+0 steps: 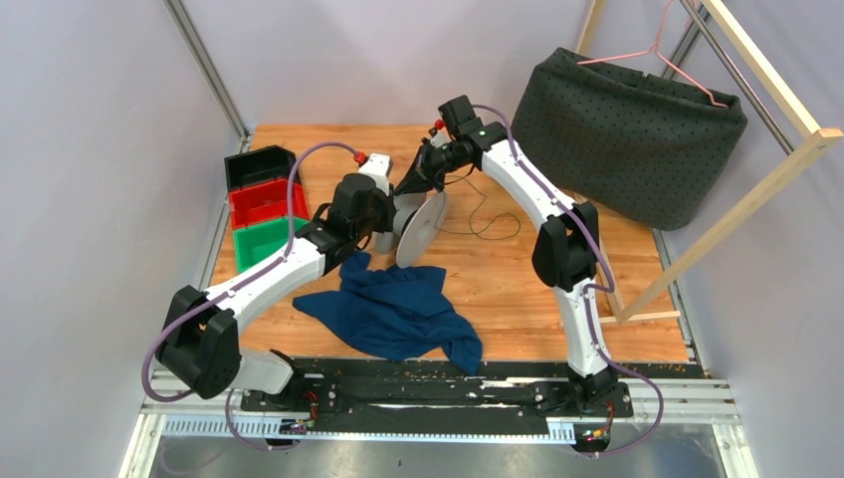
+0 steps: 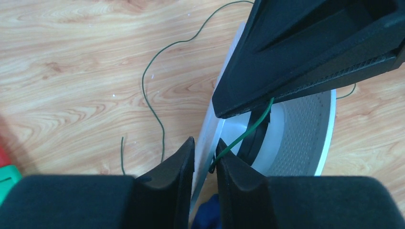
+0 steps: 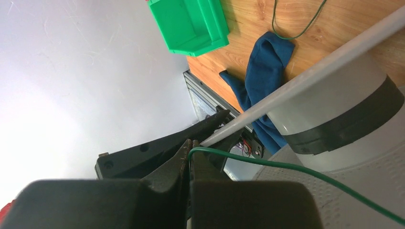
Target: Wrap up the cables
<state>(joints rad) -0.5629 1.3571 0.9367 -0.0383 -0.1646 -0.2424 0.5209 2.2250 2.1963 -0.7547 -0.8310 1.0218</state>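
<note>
The white perforated spool (image 1: 423,227) stands on edge on the wooden table. My left gripper (image 2: 206,153) is closing on the spool's thin flange (image 2: 208,128). My right gripper (image 1: 413,181) sits just behind the spool and is shut on the thin green cable (image 3: 289,170). In the left wrist view a taut strand (image 2: 243,131) runs from the right gripper's fingers (image 2: 310,52) down to the spool beside my left fingertip. The rest of the cable (image 2: 143,82) lies loose in curves on the table. The right wrist view shows the spool's grey and black core (image 3: 334,95).
A blue cloth (image 1: 398,309) lies crumpled in front of the spool. Black (image 1: 257,164), red (image 1: 264,202) and green (image 1: 264,242) bins stand at the left edge. A dark cloth on a pink hanger and a wooden frame (image 1: 737,209) are at the right.
</note>
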